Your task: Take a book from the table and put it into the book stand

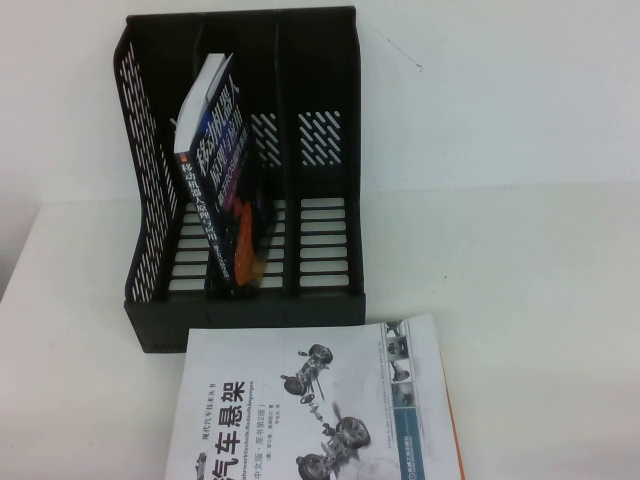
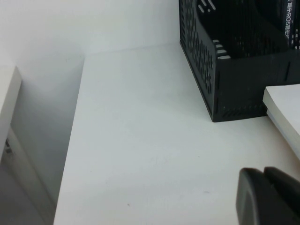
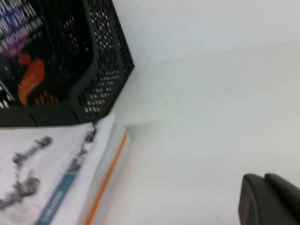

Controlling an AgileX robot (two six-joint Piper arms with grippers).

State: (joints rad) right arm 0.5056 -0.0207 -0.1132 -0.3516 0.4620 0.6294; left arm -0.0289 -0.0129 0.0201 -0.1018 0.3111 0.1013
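Note:
The dark navy book (image 1: 222, 180) with white Chinese title stands tilted inside the black book stand (image 1: 330, 180), leaning toward the stand's left wall; its orange blobs (image 3: 30, 79) show in the right wrist view. Neither arm appears in the high view. My left gripper (image 2: 265, 171) hovers over bare white table (image 2: 140, 154) to the left of the stand (image 2: 220, 89), fingers pressed together and holding nothing. My right gripper (image 3: 264, 177) hangs above the table (image 3: 201, 117) to the right of the stand (image 3: 98, 79), likewise shut and empty.
A white-covered book (image 1: 320, 410) with grey car-part drawings lies flat at the table's front, just before the stand, its orange spine edge (image 3: 108, 178) facing right. The table's left edge (image 2: 70, 140) drops off beside the left gripper. A white wall stands behind.

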